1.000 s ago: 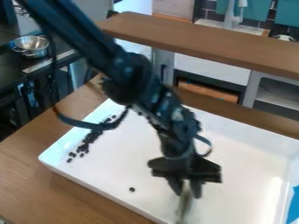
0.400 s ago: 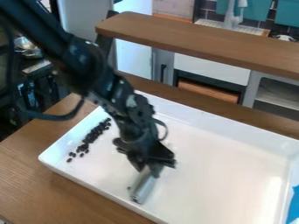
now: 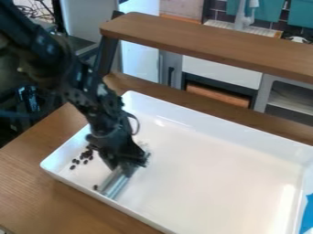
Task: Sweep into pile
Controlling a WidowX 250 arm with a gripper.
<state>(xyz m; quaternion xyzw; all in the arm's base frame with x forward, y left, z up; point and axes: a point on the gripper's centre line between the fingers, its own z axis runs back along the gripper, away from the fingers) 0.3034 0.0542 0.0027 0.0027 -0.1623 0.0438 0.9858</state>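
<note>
The gripper [image 3: 126,165] hangs low over the left part of the white tray [image 3: 207,157], shut on a grey sweeping tool [image 3: 115,183] that slants toward the tray's front wall. Dark beans [image 3: 83,157] lie in a small group near the left wall, to the left of the gripper, and the arm hides part of them. One separate bean [image 3: 95,187] sits just left of the tool's lower end.
The tray's raised walls surround the work area on a wooden table [image 3: 36,183]. A raised wooden shelf [image 3: 207,43] runs behind it. Something blue [image 3: 307,215] is at the tray's right edge.
The arm has moved left across the tray with the tool in its gripper. The lone bean has shifted left along the front side, toward the group.
</note>
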